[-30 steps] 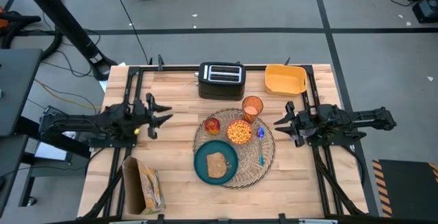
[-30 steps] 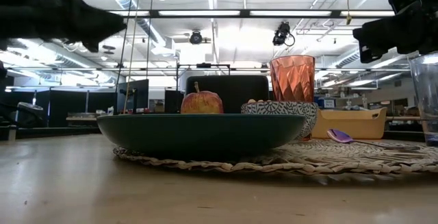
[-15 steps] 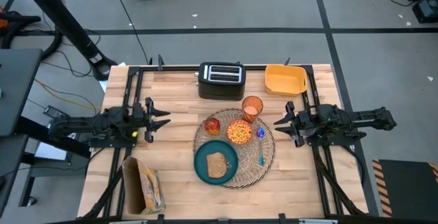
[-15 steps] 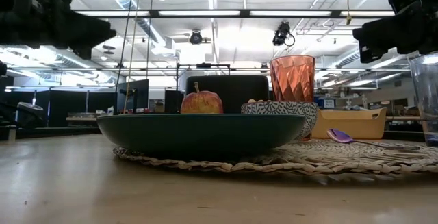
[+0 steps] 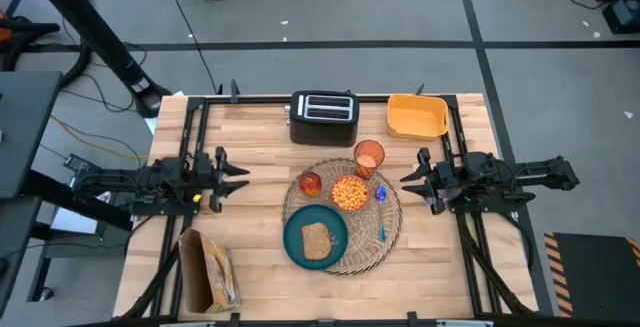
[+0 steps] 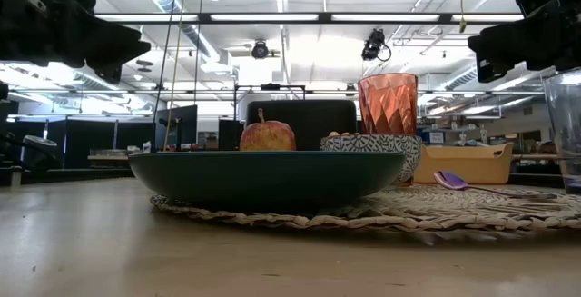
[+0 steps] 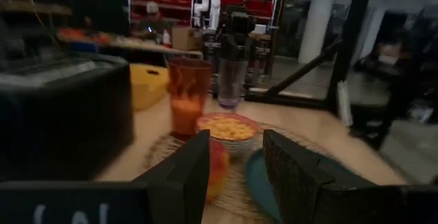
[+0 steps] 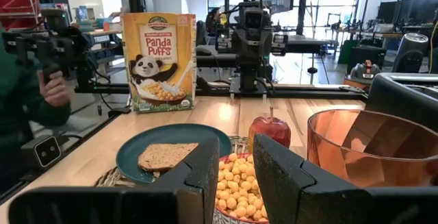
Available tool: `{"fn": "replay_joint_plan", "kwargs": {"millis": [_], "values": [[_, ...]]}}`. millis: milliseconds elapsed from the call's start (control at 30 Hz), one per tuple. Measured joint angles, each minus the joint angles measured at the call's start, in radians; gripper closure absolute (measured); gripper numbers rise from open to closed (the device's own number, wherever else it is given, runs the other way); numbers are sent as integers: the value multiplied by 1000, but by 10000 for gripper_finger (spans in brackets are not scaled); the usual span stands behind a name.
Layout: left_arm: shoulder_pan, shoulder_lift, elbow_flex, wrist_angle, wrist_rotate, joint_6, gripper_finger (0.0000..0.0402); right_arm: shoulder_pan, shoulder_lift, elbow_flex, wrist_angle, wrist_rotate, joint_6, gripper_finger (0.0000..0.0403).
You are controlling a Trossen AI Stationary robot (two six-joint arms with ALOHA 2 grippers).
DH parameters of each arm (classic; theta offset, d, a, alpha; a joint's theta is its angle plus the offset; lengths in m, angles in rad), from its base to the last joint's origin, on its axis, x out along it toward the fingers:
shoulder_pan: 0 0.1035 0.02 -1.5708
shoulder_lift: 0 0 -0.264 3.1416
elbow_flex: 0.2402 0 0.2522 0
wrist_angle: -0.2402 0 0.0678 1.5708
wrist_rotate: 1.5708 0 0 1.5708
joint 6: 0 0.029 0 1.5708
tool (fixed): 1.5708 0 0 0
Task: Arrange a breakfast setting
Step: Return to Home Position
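The round woven straw placemat (image 5: 392, 229) lies mid-table. On it rest the dark teal plate (image 5: 296, 242) with the toast slice (image 5: 317, 240), the small cereal bowl (image 5: 349, 194), the orange tumbler (image 5: 368, 156), the red fruit (image 5: 310, 182) and the blue spoon (image 5: 381, 210). My left gripper (image 5: 240, 176) is open and empty left of the placemat, above the table. My right gripper (image 5: 411, 186) is open and empty right of the placemat. The fruit (image 8: 269, 129), the bowl (image 8: 235, 190) and the plate (image 8: 205, 137) show in the right wrist view.
A black toaster (image 5: 323, 116) and a yellow bin (image 5: 416, 115) stand along the far edge. A cereal box (image 5: 208, 270) stands at the near left. A person holding a device (image 8: 48, 80) shows beyond the table in the right wrist view.
My left gripper has sunk a little and shifted toward the table's near edge, still open. The right arm and the setting have kept still.
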Motion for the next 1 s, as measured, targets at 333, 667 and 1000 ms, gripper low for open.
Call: {"fn": "replay_joint_plan", "kwargs": {"millis": [333, 667, 1000], "values": [[0, 6, 0, -8, 82, -1, 257, 0, 0, 0, 1, 0, 0, 302], [0, 6, -1, -7, 82, -1, 257, 0, 0, 0, 1, 0, 0, 302], [0, 6, -1, -6, 82, -1, 257, 0, 0, 0, 1, 0, 0, 302]]}}
